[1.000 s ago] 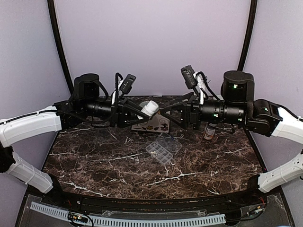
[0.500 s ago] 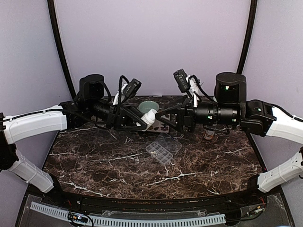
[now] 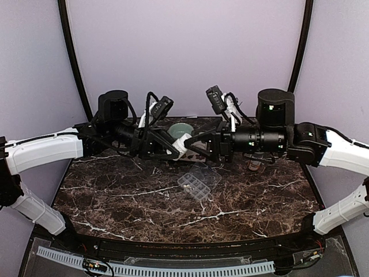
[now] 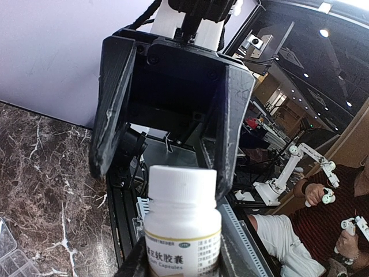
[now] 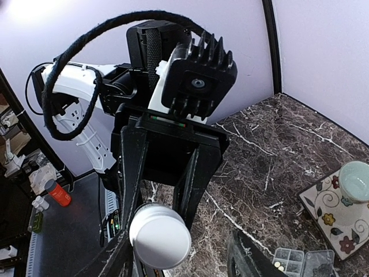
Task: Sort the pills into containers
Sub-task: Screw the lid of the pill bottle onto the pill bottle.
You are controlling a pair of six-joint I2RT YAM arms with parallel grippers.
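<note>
Pill box open on the counter; white bottle aloft between both pincers.
Top view: pill box lies flat mid-counter, long axis slanted to the near edge, clear lid laid open on its far-right side; pills too small to make out. Left pincer clenched on the white bottle, which points toward the right pincer; orange bottle half hidden behind the right arm. Left wrist: bottle upright in frame, base cut off; right pincer's fingers released, spread wide, straddling the cap with gaps. Right wrist: cap faces the lens; box cut off at the bottom edge.
</note>
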